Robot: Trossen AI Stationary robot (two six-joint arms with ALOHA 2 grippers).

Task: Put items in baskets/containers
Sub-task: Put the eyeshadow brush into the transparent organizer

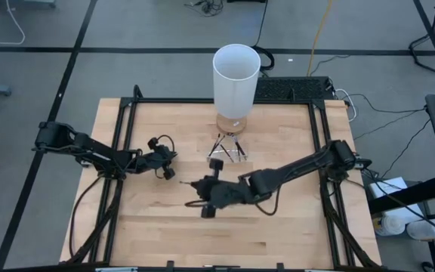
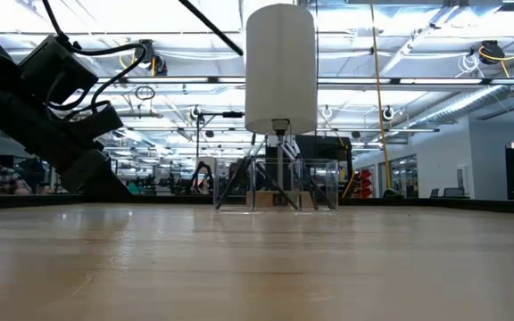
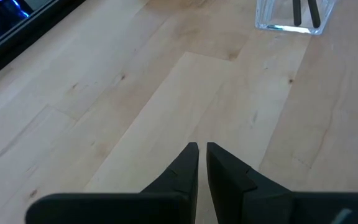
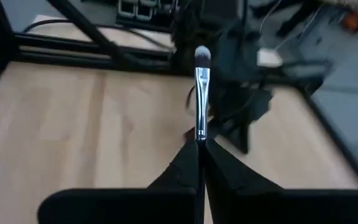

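Pale wood planks form the table (image 1: 157, 219) where we find the right gripper (image 1: 205, 198) high over the middle of the boards, its jaws clamped on a slim brush (image 4: 201, 93) with a silver ferrule and a dark, pale-tipped head, one of the items to be stowed. We see it pinched near the lower end, the bristles pointing away from the wrist, a grip that in our judgement leaves the free end ready to be fed into an opening. The clear container (image 1: 226, 149), the task's goal, sits further back on the table just in front of the tall white cylinder (image 1: 236, 81), with several dark brushes (image 1: 222, 143) already leaning inside it; we read the held brush as the next to join them. The left gripper (image 1: 165, 168) waits over the left half of the table, its jaws nearly together with a thin gap between them and nothing held, well clear of the right arm's path. We can read no brand, label or writing anywhere on the brushes, container or cylinder.
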